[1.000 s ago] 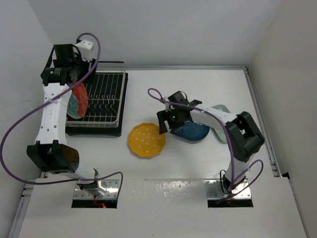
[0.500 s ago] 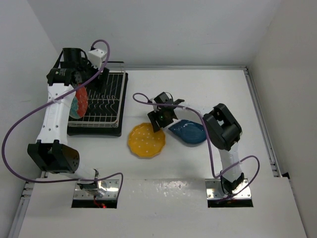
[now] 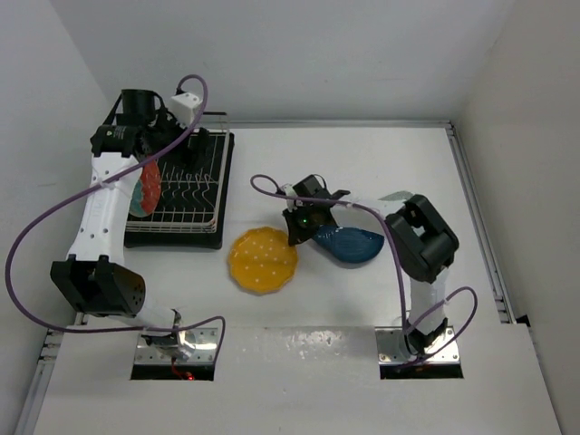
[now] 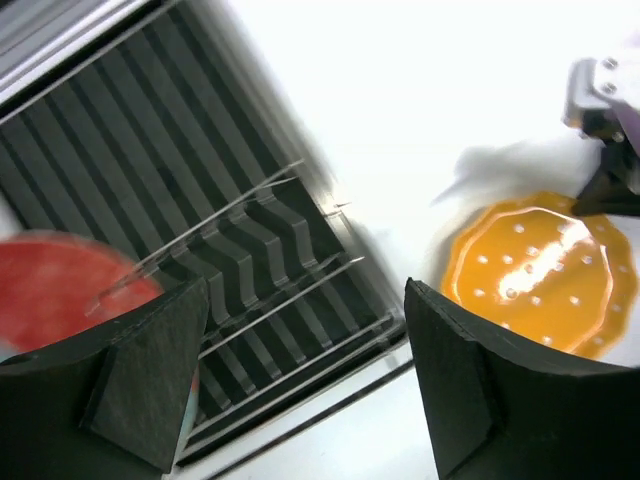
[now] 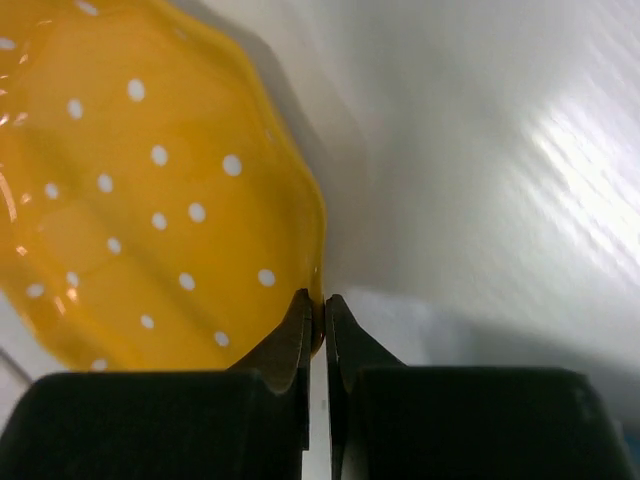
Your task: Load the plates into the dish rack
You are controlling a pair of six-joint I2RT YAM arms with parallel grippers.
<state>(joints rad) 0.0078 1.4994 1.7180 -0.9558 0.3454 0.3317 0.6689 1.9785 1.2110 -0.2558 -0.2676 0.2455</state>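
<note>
The scalloped yellow plate (image 3: 263, 260) with white dots lies flat on the table, right of the dish rack (image 3: 220, 186). My right gripper (image 3: 295, 237) is shut on its right rim; in the right wrist view the fingertips (image 5: 322, 310) pinch the plate's (image 5: 150, 200) edge. A red-and-turquoise plate (image 3: 145, 188) stands upright in the rack's left side. Above the rack hangs my left gripper (image 3: 186, 149), open and empty, and its view (image 4: 310, 385) looks down on the rack bars (image 4: 250, 210), the red plate (image 4: 60, 290) and the yellow plate (image 4: 530, 270).
A dark blue leaf-shaped plate (image 3: 349, 245) lies just right of the right gripper, partly under that arm. A pale mint plate (image 3: 396, 196) shows only as a sliver behind the right arm's elbow. The rack sits in a black tray (image 3: 227, 149) by the left wall.
My right gripper came down at the yellow plate's rim and shut on it; the plate slid slightly left. The left gripper shifted right over the rack.
</note>
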